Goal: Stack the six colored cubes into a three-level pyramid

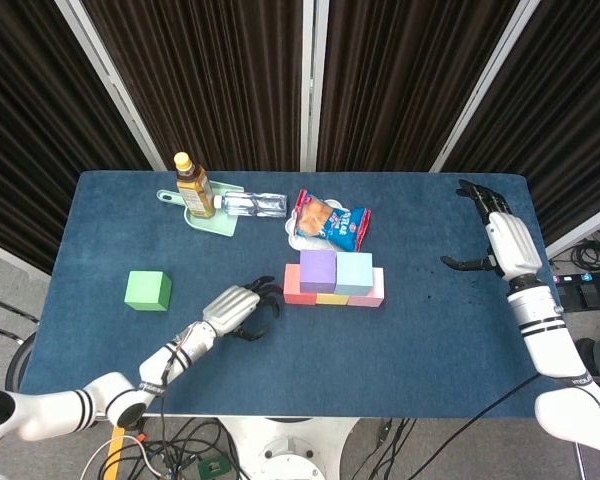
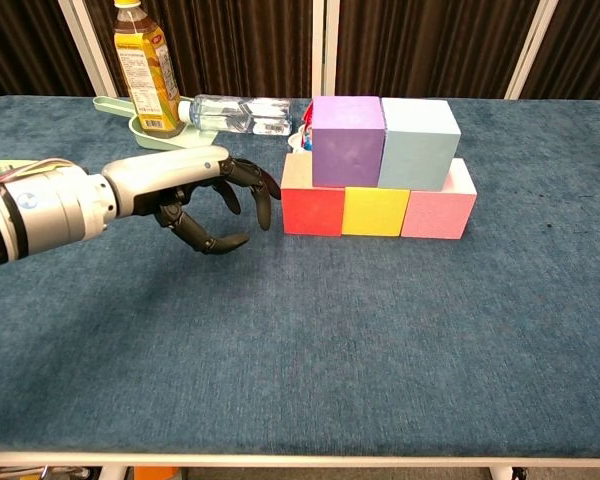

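Observation:
A red cube, a yellow cube and a pink cube stand in a row on the blue table. A purple cube and a light blue cube rest on top of them. The green cube sits alone at the left, seen whole only in the head view. My left hand hovers just left of the red cube, fingers spread and curved, holding nothing. My right hand hangs open at the table's right edge, far from the cubes.
At the back stand a tea bottle on a pale green dish, a lying clear water bottle and a snack bag. The table's front edge is near.

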`<move>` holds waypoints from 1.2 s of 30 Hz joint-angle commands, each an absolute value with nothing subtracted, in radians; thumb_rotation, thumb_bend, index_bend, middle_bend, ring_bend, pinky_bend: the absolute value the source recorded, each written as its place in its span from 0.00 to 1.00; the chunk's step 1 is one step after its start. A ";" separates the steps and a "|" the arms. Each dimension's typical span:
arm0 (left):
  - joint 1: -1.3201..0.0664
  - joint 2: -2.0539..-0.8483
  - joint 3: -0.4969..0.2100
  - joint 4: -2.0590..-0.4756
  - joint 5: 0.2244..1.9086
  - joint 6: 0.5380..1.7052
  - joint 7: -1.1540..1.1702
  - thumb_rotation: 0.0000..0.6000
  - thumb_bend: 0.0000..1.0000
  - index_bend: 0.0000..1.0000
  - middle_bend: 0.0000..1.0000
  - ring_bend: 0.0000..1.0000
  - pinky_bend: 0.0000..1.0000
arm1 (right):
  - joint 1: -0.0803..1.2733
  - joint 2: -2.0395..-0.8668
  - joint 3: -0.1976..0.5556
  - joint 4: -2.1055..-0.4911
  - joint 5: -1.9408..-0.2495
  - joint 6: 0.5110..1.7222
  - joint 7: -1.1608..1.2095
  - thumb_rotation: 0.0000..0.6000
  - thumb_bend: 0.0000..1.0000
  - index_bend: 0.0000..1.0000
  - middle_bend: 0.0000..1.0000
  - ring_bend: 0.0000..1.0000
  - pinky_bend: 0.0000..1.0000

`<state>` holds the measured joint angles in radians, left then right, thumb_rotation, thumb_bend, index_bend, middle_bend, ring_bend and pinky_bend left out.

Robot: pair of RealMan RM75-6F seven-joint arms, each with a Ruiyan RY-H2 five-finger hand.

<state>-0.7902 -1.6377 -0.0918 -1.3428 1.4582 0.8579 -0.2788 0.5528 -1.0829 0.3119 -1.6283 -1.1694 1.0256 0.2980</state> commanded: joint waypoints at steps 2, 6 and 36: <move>-0.792 -1.641 -0.092 -1.339 1.456 0.859 -0.279 1.00 0.37 0.43 0.14 0.01 0.27 | 0.552 -1.085 0.311 -1.625 -1.171 1.024 0.300 1.00 0.00 0.00 0.15 0.00 0.00; -0.794 -1.641 -0.092 -1.340 1.453 0.859 -0.285 1.00 0.37 0.43 0.14 0.01 0.27 | 0.552 -1.087 0.311 -1.622 -1.174 1.023 0.301 1.00 0.00 0.00 0.15 0.00 0.00; -0.751 -1.574 -0.087 -1.368 1.414 0.923 -0.228 1.00 0.37 0.43 0.12 0.01 0.27 | 0.546 -1.122 0.286 -1.549 -1.157 1.016 0.238 1.00 0.01 0.00 0.15 0.00 0.00</move>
<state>-0.7649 -1.5896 -0.0830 -1.3573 1.4232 0.9036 -0.2441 0.5449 -1.1143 0.2929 -1.5620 -1.1616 1.0201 0.2572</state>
